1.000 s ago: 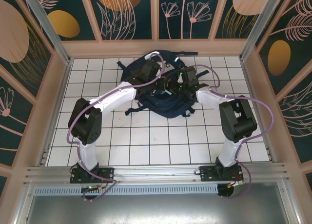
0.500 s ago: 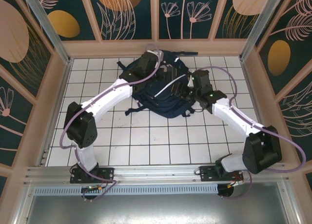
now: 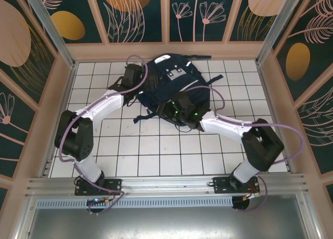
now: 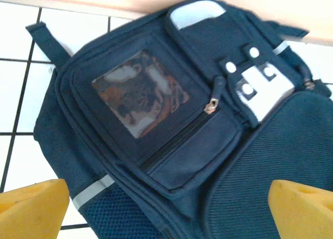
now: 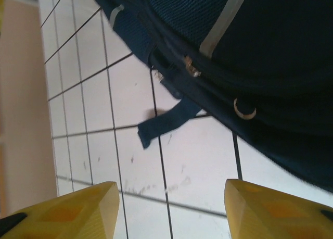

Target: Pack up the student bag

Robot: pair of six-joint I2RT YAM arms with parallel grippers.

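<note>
The student bag, a navy backpack with white stripes and grey buckle patches, lies at the back middle of the tiled table. My left gripper hovers at its left side, open. In the left wrist view the bag's clear-window front pocket is closed by a zip, and my left gripper has its yellow fingertips wide apart with nothing between them. My right gripper is at the bag's near edge. It stands open over bare tile, apart from the bag and its loose strap end.
Dark straps trail from the bag onto the white tiles at its near left. Wooden walls close in the table on the left, back and right. Purple cables loop along both arms.
Both grippers have opened and let go of the bag. The left arm drew back to the bag's left side and the right swung down to its near edge. The bag's front now shows.
</note>
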